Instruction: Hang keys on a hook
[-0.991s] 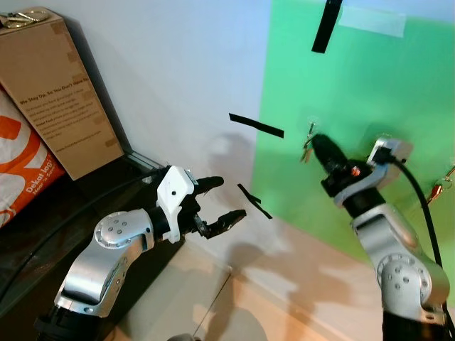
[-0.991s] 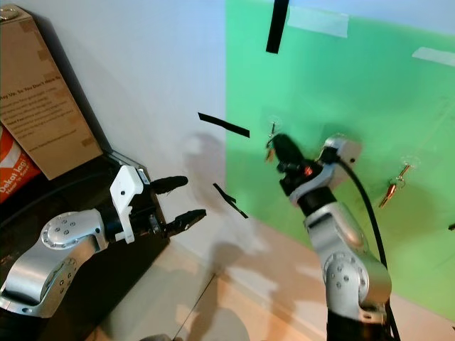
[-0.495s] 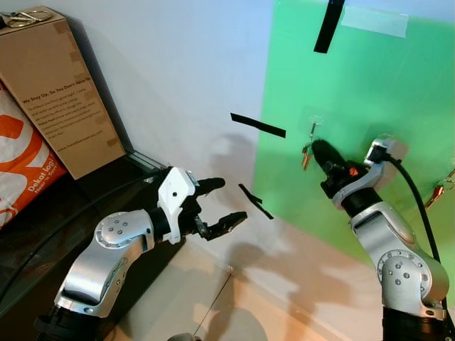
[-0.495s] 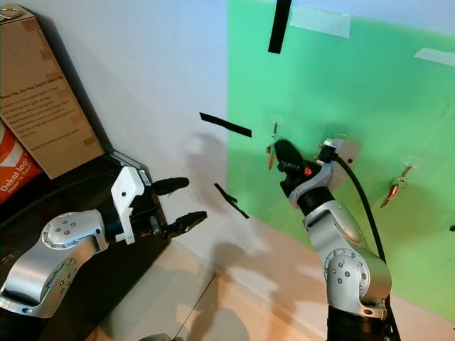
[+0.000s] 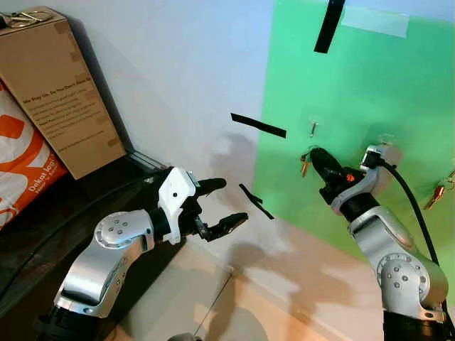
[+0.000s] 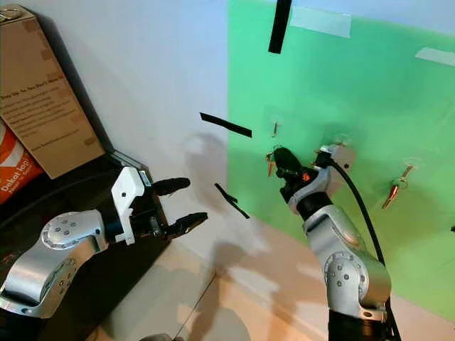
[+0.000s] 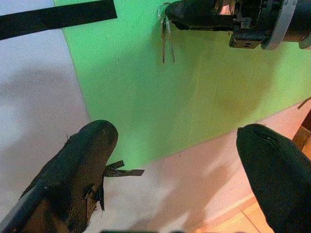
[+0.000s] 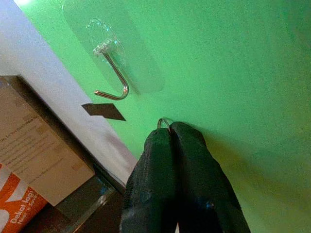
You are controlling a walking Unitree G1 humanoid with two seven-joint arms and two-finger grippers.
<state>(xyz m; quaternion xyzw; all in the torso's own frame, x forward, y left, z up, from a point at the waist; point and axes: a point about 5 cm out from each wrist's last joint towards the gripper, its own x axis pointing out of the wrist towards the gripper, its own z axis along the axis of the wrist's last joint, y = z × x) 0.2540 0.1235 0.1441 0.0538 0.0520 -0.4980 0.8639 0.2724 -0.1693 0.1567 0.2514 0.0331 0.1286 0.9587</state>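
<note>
Green board carries the hook (image 8: 112, 77); right tool (image 8: 171, 127) pinches the keys (image 5: 304, 164) by the ring just beside it, for looping on. Left tool (image 5: 226, 202) wide, idle.

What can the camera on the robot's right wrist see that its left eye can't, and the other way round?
The right wrist view alone makes out the curved metal hook on its clear sticky pad, bare, and the key ring peeping from the shut jaws. The left eye view alone takes in the left gripper, jaws open, and more keys hanging far right. Both show the green board and cardboard box.
</note>
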